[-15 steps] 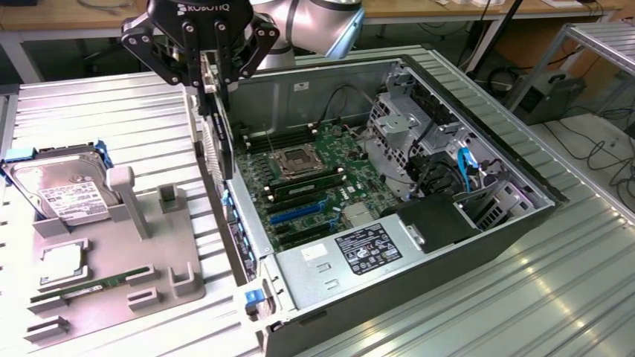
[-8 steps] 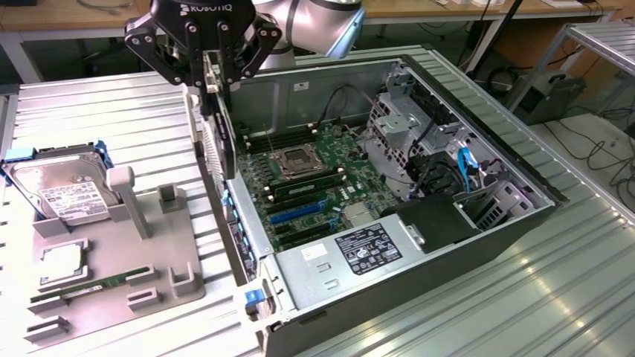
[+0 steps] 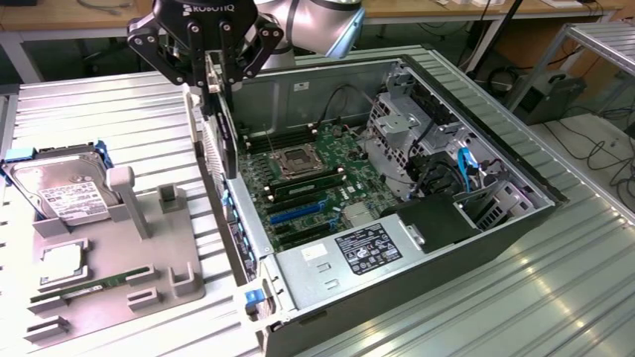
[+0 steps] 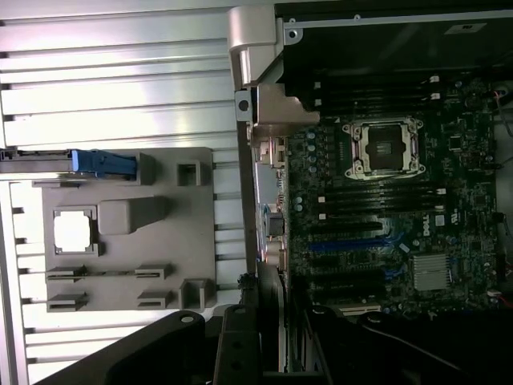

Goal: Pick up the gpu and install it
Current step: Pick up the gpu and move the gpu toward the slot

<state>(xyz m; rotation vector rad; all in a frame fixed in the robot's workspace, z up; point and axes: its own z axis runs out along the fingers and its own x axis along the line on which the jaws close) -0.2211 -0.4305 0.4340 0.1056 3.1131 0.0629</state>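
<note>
The claw is pinching the gpu by its upper edge, one finger on each flat face. The card hangs upright and edge-on over the wall of the open computer case on the exterior view's left. It sits between the grey parts tray and the motherboard. In the wrist view the gpu runs as a thin strip beside the board, seemingly not yet in any slot.

The card looks light, stiff and thin, and probably fragile along its connector edge and wherever parts stand proud. A grip on the bare faces near the top edge, as here, seems soundest, since smooth faces could slip under a sideways push.

The desk is ribbed sheet metal, pale and shiny. The tray on it carries a hard drive. Behind it stand wooden desks, with cables trailing on the floor at the exterior view's right.
</note>
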